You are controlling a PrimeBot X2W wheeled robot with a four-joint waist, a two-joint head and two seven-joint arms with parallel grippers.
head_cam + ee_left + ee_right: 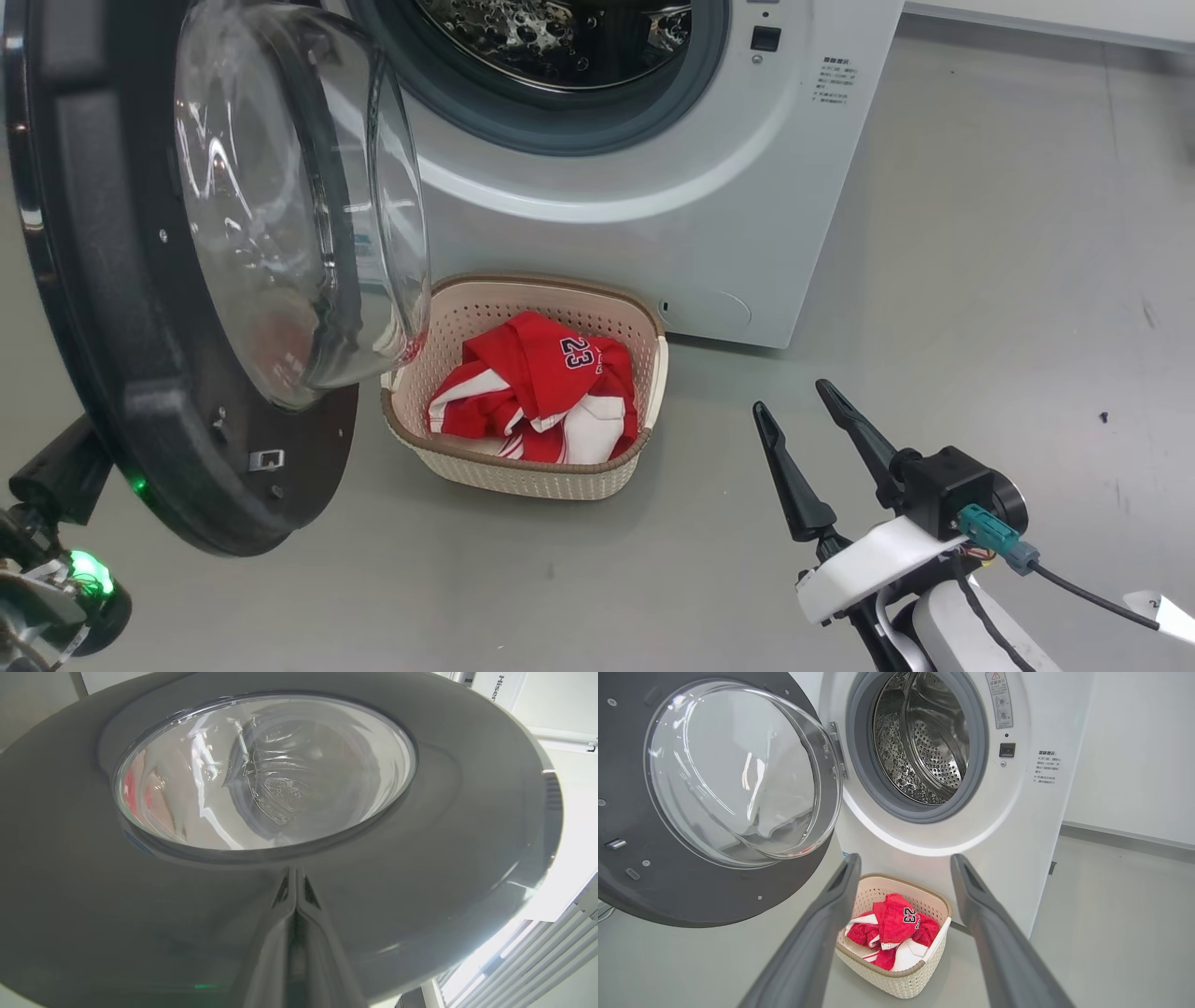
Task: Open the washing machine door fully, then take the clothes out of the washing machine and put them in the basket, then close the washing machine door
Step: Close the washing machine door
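Grey floor (980,280) under white washing machine (672,215), steel drum (924,742) showing. Swung wide at left: glossy black washing machine door (93,280), clear bowl bulging. Heaped in cream basket (523,481) below it: red clothes (541,392), white panels, dark 23. Left gripper (295,877) pinched shut, tips against door's outer face. Right gripper (790,397) spread wide, empty, right of basket.

The washing machine door (112,355) stands swung out at the left, its glass bowl (280,205) bulging over the basket's (560,278) left rim — little room to reach in from that side. The drum mouth (924,742) gapes unobstructed; wide floor (980,280) opens right of the basket and the washing machine (653,233).
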